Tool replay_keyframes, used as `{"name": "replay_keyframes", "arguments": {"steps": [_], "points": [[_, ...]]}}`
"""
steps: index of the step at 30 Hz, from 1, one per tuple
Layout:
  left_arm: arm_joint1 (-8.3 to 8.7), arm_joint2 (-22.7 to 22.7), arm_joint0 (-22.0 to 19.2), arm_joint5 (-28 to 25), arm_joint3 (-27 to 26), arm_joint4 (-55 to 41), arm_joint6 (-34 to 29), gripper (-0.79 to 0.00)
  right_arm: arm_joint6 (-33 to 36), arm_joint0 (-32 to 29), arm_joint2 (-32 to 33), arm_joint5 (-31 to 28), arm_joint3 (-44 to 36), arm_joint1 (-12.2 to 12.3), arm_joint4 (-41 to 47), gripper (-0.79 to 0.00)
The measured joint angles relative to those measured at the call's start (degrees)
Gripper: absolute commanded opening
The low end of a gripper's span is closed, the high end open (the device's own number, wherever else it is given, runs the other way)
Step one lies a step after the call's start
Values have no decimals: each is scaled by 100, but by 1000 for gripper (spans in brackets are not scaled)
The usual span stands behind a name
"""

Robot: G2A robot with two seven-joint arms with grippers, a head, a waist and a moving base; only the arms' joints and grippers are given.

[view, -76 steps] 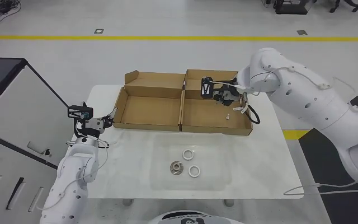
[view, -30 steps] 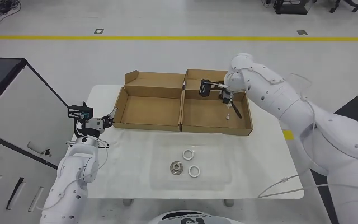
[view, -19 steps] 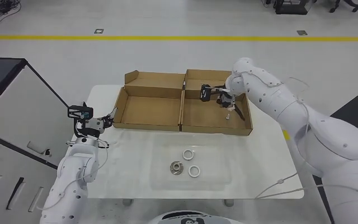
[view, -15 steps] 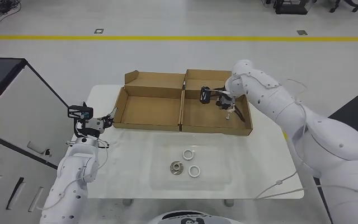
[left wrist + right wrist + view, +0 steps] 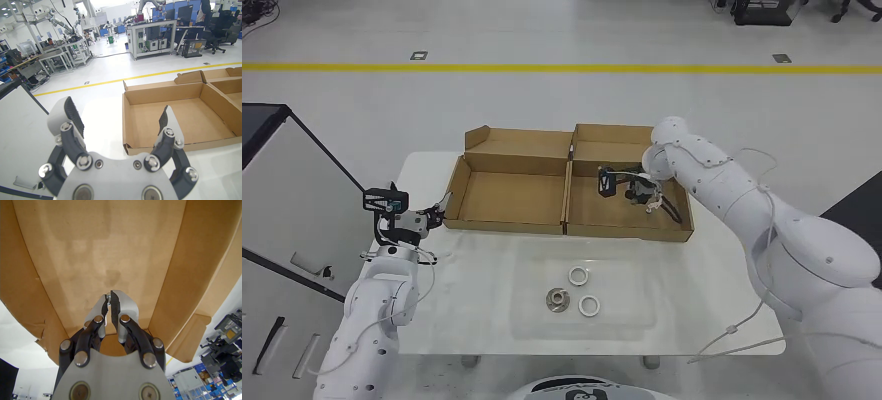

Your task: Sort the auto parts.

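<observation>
The screw (image 5: 108, 302) is pinched tight in the right hand (image 5: 109, 298), low inside the right box (image 5: 607, 215) near its right wall. This is likely the drop-off step, so letting go comes next. Three rings (image 5: 579, 275) lie near the counter's (image 5: 482, 290) front edge. The left hand (image 5: 117, 105) is spread wide at the left edge.

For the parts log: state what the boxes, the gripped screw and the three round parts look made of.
Left box, right box: matte brown cardboard, torn edges. Screw: bright metal, probably plated steel, glinting threads. Two white rings: plastic or rubber, unclear. Grey disc: probably metal, dull sheen.
</observation>
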Motion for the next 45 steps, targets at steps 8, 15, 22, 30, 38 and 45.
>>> {"name": "replay_keyframes", "arguments": {"steps": [8,15,22,30,38,45], "points": [[0,0,0,0,0,0,0,0,-340,-42,0,-120,253,-166,-394,-785],[0,0,0,0,0,0,0,0,-509,-52,0,-118,399,-280,-645,-785],[0,0,0,0,0,0,0,0,-584,-68,0,-118,557,-375,-776,-785],[0,0,0,0,0,0,0,0,-649,-71,0,-118,678,-450,-880,-545],[0,0,0,0,0,0,0,0,-836,-17,0,-118,708,-459,-984,-400],[0,0,0,0,0,0,0,0,-1282,103,0,-118,543,-321,-1003,0]]}}
